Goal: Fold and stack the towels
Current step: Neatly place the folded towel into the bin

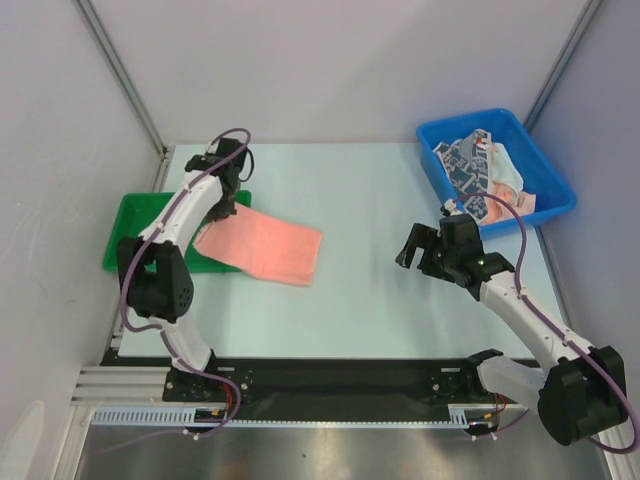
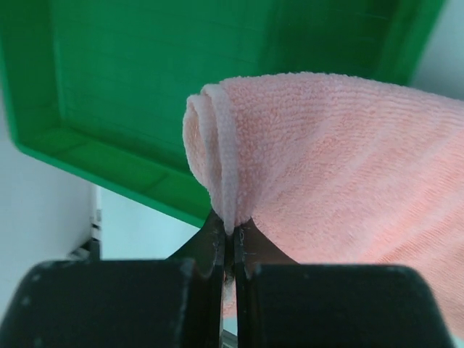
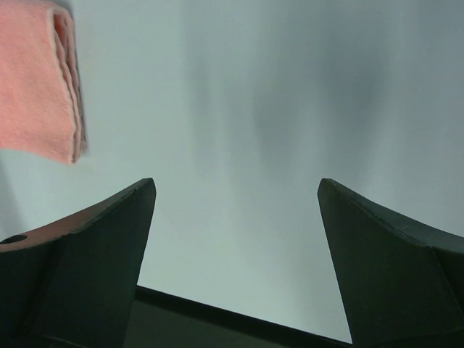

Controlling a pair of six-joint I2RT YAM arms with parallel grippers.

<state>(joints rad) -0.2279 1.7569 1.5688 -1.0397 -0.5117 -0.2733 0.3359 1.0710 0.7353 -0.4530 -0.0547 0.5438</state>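
A folded salmon-pink towel [image 1: 262,245] lies left of the table's middle, its left end reaching over the green tray [image 1: 135,225]. My left gripper [image 1: 226,205] is shut on that end; the left wrist view shows the jaws [image 2: 232,235] pinched on the rolled hem of the pink towel [image 2: 341,167], with the tray [image 2: 130,80] behind. My right gripper [image 1: 420,250] hangs open over bare table, to the right of the towel. In the right wrist view nothing is between its fingers [image 3: 235,192], and the pink towel's edge [image 3: 36,80] shows at the upper left. Navy-patterned and white towels [image 1: 470,165] lie crumpled in the blue bin.
The blue bin [image 1: 545,190] stands at the back right corner, just behind the right arm. The green tray sits at the table's left edge. Grey walls close in the back and both sides.
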